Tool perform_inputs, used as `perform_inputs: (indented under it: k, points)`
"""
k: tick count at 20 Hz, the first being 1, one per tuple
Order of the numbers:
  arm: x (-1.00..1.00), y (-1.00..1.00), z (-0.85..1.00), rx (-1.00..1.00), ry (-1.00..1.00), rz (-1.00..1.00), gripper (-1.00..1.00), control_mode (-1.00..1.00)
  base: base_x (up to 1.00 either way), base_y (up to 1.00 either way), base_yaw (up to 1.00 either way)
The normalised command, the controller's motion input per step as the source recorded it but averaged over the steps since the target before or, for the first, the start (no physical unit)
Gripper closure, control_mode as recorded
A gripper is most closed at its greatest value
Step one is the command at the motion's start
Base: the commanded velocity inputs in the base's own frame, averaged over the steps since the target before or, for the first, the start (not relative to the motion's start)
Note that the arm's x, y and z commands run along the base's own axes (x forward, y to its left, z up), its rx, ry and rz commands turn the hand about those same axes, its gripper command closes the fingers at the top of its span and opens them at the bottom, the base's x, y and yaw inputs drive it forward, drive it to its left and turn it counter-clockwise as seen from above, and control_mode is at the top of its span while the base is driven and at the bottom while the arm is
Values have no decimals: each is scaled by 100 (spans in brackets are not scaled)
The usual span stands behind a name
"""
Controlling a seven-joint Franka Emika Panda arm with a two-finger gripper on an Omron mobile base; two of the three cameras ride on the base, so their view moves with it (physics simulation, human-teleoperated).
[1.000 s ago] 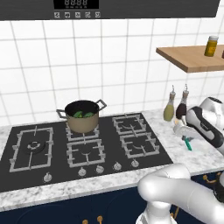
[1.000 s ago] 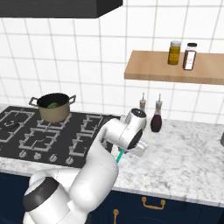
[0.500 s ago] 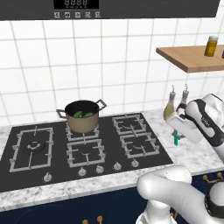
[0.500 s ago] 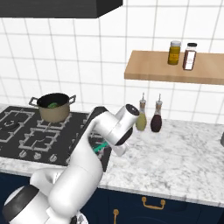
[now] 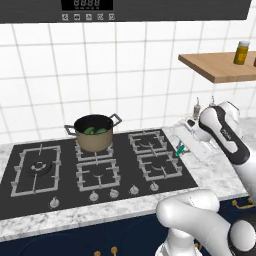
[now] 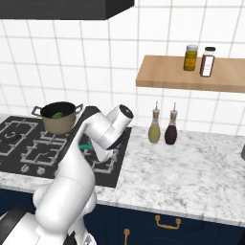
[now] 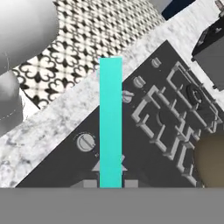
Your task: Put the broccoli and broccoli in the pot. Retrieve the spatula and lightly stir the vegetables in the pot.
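The tan pot (image 5: 93,135) stands on the stove's back middle burner, and green broccoli (image 5: 95,131) lies inside it. From the right base view the pot (image 6: 60,119) is at the far left with broccoli (image 6: 58,115) in it. My gripper (image 5: 183,145) is shut on the teal spatula handle (image 5: 179,149), hovering over the right edge of the stove, well right of the pot. In the hand view the handle (image 7: 110,118) runs straight up from my gripper (image 7: 110,181). The pot (image 7: 212,159) is at that view's right edge. A teal tip of the spatula (image 6: 85,146) pokes out left of my arm.
The black stove (image 5: 60,172) has raised grates and a row of knobs (image 5: 114,193) along its front. An olive bottle (image 6: 154,127) and a dark bottle (image 6: 171,128) stand on the marble counter by the wall. A wooden shelf (image 6: 191,76) with jars hangs above.
My arm has swung left from the counter to the right edge of the stove, carrying the spatula with it. The pot and broccoli have not moved.
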Motion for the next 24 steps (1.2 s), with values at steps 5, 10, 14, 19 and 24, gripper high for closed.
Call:
perform_inputs:
  k: [5, 10, 14, 19, 24]
  points:
    - [0, 99, 34, 12, 16, -8, 100, -100, 0, 0, 0]
    - [13, 90, 35, 16, 17, -7, 100, -100, 0, 0, 0]
    - [44, 77, 33, 25, 18, -1, 100, -100, 0, 0, 0]
    - [46, 83, 36, 21, 20, -13, 100, -100, 0, 0, 0]
    - [49, 38, 49, 17, 14, -16, 100, -100, 0, 0, 0]
